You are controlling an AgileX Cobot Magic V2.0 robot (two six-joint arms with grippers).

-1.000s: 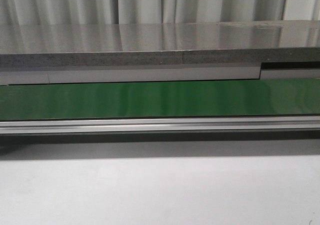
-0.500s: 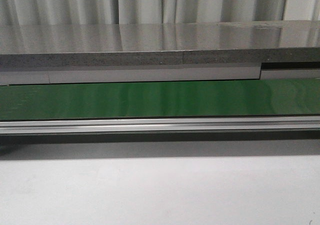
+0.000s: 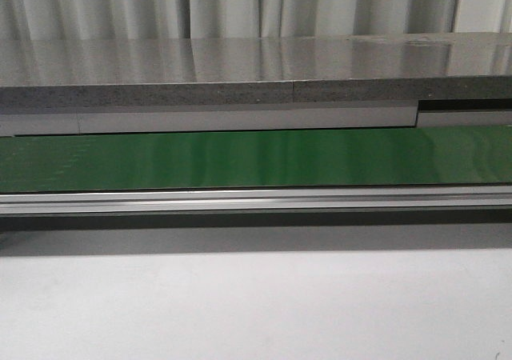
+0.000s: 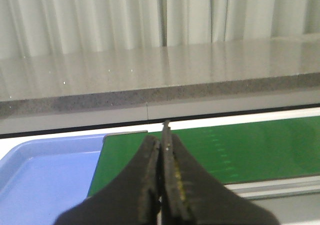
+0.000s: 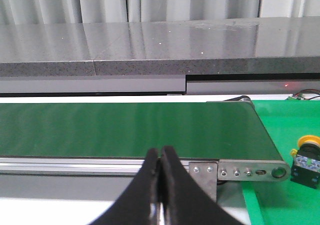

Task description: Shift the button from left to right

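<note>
The button (image 5: 306, 155), with a yellow cap on a black body bearing a small green mark, stands on a green surface (image 5: 285, 130) past the right end of the conveyor, in the right wrist view only. My right gripper (image 5: 160, 152) is shut and empty, in front of the belt's near rail, well to the left of the button. My left gripper (image 4: 161, 140) is shut and empty, over the left end of the green belt (image 4: 225, 150). Neither gripper shows in the front view.
A green conveyor belt (image 3: 256, 158) with an aluminium rail (image 3: 256, 200) runs across the table, a grey stone ledge (image 3: 240, 72) behind it. A blue tray (image 4: 45, 175) lies at the belt's left end. A metal end bracket (image 5: 240, 171) closes the right end. White tabletop (image 3: 256, 304) lies in front.
</note>
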